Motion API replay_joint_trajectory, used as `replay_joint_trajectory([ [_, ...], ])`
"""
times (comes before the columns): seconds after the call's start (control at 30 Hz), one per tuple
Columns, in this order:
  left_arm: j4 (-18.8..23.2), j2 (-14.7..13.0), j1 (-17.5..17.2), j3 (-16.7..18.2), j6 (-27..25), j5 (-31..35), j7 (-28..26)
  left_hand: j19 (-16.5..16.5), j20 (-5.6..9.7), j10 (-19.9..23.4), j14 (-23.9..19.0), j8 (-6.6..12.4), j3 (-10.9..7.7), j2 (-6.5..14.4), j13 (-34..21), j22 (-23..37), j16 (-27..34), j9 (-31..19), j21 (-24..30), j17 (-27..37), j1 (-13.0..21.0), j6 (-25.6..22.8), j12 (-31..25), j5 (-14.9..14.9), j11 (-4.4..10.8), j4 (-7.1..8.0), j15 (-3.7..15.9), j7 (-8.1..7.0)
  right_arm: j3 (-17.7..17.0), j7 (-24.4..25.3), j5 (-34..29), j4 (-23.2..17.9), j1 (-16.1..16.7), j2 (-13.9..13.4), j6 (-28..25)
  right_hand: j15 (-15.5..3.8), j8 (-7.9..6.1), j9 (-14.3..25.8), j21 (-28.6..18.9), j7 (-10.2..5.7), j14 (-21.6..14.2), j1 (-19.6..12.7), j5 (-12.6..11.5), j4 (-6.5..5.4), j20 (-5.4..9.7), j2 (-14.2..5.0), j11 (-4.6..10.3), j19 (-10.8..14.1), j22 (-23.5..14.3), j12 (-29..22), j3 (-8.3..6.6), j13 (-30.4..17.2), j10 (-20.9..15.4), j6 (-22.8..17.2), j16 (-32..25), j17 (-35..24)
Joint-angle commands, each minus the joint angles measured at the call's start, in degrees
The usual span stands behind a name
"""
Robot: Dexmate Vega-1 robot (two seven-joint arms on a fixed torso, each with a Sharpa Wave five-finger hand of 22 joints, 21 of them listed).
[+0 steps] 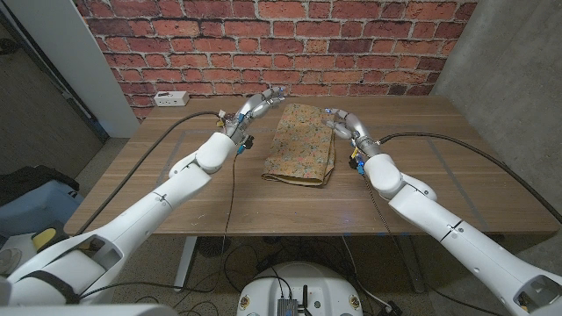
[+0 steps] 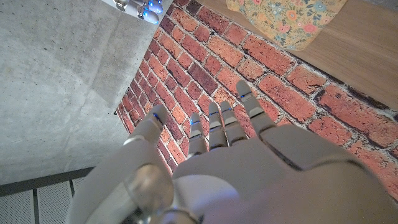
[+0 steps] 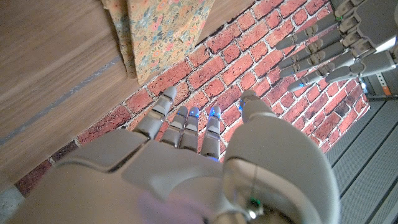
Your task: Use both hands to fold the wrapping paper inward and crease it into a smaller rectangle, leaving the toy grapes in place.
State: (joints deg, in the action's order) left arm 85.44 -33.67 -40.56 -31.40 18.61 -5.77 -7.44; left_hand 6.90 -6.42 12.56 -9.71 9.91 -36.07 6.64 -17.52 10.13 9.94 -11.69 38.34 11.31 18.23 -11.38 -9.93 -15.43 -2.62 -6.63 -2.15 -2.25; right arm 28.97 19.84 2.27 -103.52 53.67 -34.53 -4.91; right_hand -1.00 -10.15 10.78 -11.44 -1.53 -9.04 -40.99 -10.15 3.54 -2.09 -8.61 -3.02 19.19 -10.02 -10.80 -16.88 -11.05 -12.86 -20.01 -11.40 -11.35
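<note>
The floral wrapping paper (image 1: 300,144) lies folded into a narrow rectangle on the middle of the wooden table (image 1: 439,167), its near end slightly lifted. My left hand (image 1: 259,106) hovers by the paper's far left corner, fingers spread, holding nothing. My right hand (image 1: 345,123) hangs beside the paper's far right edge, fingers apart and empty. The left wrist view has my left hand (image 2: 236,155) with the paper (image 2: 289,18) beyond its fingers. In the right wrist view my right hand (image 3: 186,155) points past the paper (image 3: 165,34), with the left hand (image 3: 339,43) opposite.
A white power strip (image 1: 171,98) sits at the table's far left by the brick wall (image 1: 351,44). Cables run from both wrists across the tabletop. Taped lines mark the wood on either side of the paper.
</note>
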Motion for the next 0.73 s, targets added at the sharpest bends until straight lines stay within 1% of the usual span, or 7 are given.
replay_joint_trajectory([
  [0.03,-7.2,1.5,-0.5,3.0,8.4,-6.9,4.4,-1.4,0.36,-2.1,2.2,-0.11,1.22,0.1,1.4,0.0,0.1,0.7,-1.1,-0.3,-2.1,1.8,-0.2,1.8,0.7,0.83,0.37,-0.11,-3.0,3.1,6.1,1.9,3.9,2.5,10.3,0.85,0.0,0.2,0.1,0.55,0.9,4.3,0.2,-2.25,-0.04,0.34,-0.56,-0.5,-0.3,0.1,1.36,-0.2,1.2,1.9,0.1,-0.3],
  [0.13,-8.8,1.7,-0.3,3.5,9.7,-8.9,6.2,-2.2,1.13,-4.3,4.0,-0.07,2.06,0.2,2.8,0.0,0.2,1.2,-2.1,-0.6,-3.9,3.1,-0.1,3.6,1.33,1.88,0.79,0.05,-3.6,3.1,7.7,3.2,4.6,3.6,13.8,1.51,-0.24,0.3,-0.4,1.46,1.7,9.9,-0.2,-5.26,1.69,0.32,-1.61,0.2,-0.4,0.1,3.32,-0.3,2.6,3.3,0.0,-0.5],
  [0.27,-12.5,2.4,0.0,4.6,12.0,-14.4,10.7,-3.8,2.67,-6.9,6.6,-0.06,3.0,0.5,4.6,0.0,0.1,1.5,-3.6,-0.8,-6.2,4.9,-0.2,5.2,2.73,3.49,1.84,0.18,-5.5,5.8,9.2,3.8,7.4,5.4,18.3,1.74,-0.28,0.3,-0.6,1.91,2.1,13.6,-0.5,-7.08,2.51,1.12,-1.86,0.6,-0.4,-0.1,5.03,-0.3,3.0,4.1,0.0,-0.6],
  [0.33,-13.5,2.5,0.0,5.0,12.8,-15.8,12.0,-4.5,3.33,-8.5,8.1,-0.08,3.28,0.6,5.3,0.0,0.0,1.6,-4.3,-1.0,-7.1,5.8,-0.1,5.2,3.6,4.05,2.41,-0.15,-6.7,8.6,8.4,2.0,9.4,5.3,16.8,1.84,-0.38,0.3,-0.3,2.02,2.8,16.1,-0.8,-8.29,2.65,1.76,-2.1,0.1,-0.3,-0.1,6.32,-0.3,3.4,4.5,0.1,-0.7],
  [0.4,-14.8,2.4,0.1,5.1,13.8,-16.4,13.4,-5.3,3.71,-10.0,9.2,-0.37,3.5,0.6,5.9,0.0,-0.1,1.7,-5.0,-1.1,-7.6,7.7,-0.1,5.2,3.77,4.36,2.79,-0.95,-7.8,13.7,5.9,-1.4,11.9,5.5,12.1,2.39,-0.55,0.2,0.8,2.13,5.3,19.6,-1.5,-9.74,2.33,2.48,-2.52,-3.6,-0.2,-0.2,7.97,-0.2,4.1,4.8,0.7,-0.5],
  [0.57,-16.7,2.8,0.1,5.7,14.1,-18.9,15.3,-6.5,4.38,-12.1,11.0,-0.26,3.59,0.5,6.5,0.0,-0.2,1.8,-6.1,-1.3,-8.1,9.0,0.0,5.2,4.61,4.51,3.44,-1.68,-9.2,20.0,3.4,-8.4,17.6,6.0,6.6,3.83,-0.53,0.0,1.6,2.1,5.9,19.3,-2.3,-8.86,-0.02,2.47,-2.21,-8.6,-0.1,-0.2,7.8,-0.2,4.7,5.4,0.8,0.2],
  [0.73,-16.7,3.2,-0.3,6.6,13.3,-20.9,15.5,-7.2,4.48,-13.5,12.2,-0.47,3.47,0.6,6.9,0.0,-0.2,1.8,-6.9,-1.4,-8.0,11.0,-0.1,5.1,4.73,4.33,3.31,-1.4,-7.3,23.1,-2.0,-9.8,19.2,7.5,11.3,3.49,-0.75,0.0,0.4,1.59,4.7,18.2,-2.6,-7.81,-1.43,1.82,-1.66,-6.9,-0.1,-0.6,7.02,-0.1,3.9,5.1,0.3,0.5],
])
